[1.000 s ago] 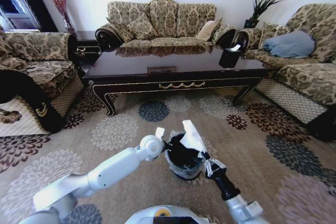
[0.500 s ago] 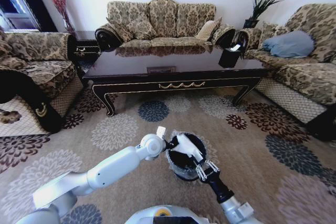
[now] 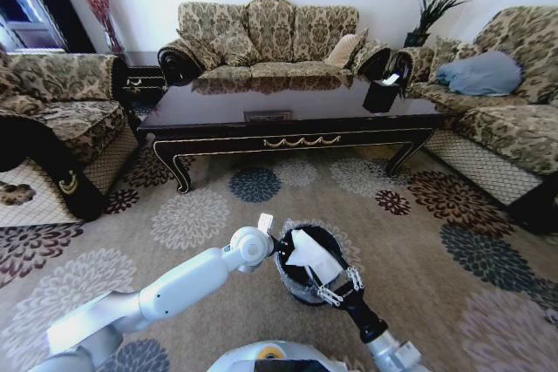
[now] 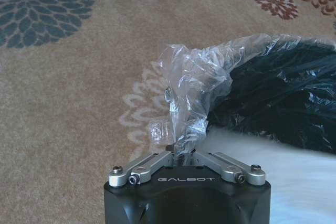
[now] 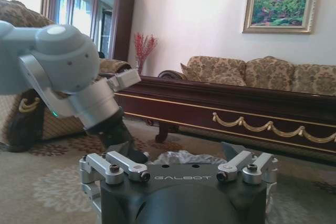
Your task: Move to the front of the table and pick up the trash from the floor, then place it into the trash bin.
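A robot stands on a floral beige carpet (image 3: 418, 241) in front of a long dark coffee table (image 3: 288, 124). Just before its base sits a small black trash bin (image 3: 301, 283) with a clear plastic liner (image 4: 194, 85).

The left gripper (image 4: 181, 153) is pinched closed on a fold of the liner at the bin's rim, probably to steady the bin and hold its mouth open.

The right gripper (image 3: 324, 283) reaches roughly level over the bin's mouth with a crumpled white tissue (image 3: 312, 254) at its fingertips, lying inside the rim. Its fingers are spread wide.

Compared with 1 second ago, the tissue has dropped from above the rim into the bin, and the right gripper has come lower.
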Tool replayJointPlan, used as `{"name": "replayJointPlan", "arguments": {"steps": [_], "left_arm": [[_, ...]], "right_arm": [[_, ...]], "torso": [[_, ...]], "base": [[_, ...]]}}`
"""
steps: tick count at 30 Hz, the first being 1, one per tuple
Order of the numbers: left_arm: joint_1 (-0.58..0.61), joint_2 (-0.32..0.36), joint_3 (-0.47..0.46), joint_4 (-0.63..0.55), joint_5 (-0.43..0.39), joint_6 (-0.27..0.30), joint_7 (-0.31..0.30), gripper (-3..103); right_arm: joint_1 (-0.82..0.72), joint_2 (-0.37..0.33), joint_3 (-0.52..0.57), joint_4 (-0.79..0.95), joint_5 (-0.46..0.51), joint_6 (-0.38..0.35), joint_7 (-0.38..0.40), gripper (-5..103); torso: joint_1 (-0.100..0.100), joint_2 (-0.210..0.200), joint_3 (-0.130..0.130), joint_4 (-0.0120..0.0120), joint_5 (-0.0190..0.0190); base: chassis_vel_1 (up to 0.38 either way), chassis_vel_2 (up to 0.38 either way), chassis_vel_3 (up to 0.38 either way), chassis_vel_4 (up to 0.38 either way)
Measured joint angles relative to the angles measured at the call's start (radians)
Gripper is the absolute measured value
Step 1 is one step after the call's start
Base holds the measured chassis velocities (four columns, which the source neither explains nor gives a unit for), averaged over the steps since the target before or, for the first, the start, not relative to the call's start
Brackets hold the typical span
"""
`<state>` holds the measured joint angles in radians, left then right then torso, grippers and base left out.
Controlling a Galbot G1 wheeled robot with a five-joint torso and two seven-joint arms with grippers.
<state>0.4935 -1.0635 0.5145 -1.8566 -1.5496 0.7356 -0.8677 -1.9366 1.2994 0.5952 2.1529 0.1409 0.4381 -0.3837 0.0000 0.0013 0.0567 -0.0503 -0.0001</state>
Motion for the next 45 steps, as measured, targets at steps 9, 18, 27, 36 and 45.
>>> {"name": "replayJointPlan", "arguments": {"steps": [9,18,27,36,45], "left_arm": [[0.015,0.012,-0.02,-0.012,0.0,0.0,-0.004,0],[-0.014,0.096,-0.085,-0.084,-0.036,0.0,-0.013,0],[0.137,0.28,-0.34,-0.12,-0.032,0.0,0.02,0],[0.258,0.344,-0.549,-0.067,-0.004,0.0,0.088,0],[0.392,0.364,-0.65,-0.03,0.063,0.0,0.145,0]], "right_arm": [[0.005,0.002,-0.004,0.016,0.106,-0.009,-0.023,100],[0.082,-0.006,0.042,0.04,0.285,-0.065,0.061,100],[0.222,-0.044,0.051,-0.13,0.344,-0.099,0.131,100],[0.353,-0.056,0.002,-0.36,0.346,-0.115,0.133,100],[0.493,-0.1,-0.062,-0.641,0.266,-0.087,0.085,100]], "torso": [[0.0,0.0,0.0,-0.0002,0.0],[0.0,0.0,0.0,-0.0003,-0.0003],[0.0,0.0,0.0,0.0006,0.0002],[0.0,0.0,0.0,-0.0003,0.0001],[0.0,0.0,0.0,0.0001,0.0]], "base": [[0.0,0.0,0.0,0.0],[0.0,0.0,0.0,0.0],[0.0,0.0,0.0,0.0],[0.0,0.0,0.0,0.0],[0.0,0.0,0.0,0.0]]}}
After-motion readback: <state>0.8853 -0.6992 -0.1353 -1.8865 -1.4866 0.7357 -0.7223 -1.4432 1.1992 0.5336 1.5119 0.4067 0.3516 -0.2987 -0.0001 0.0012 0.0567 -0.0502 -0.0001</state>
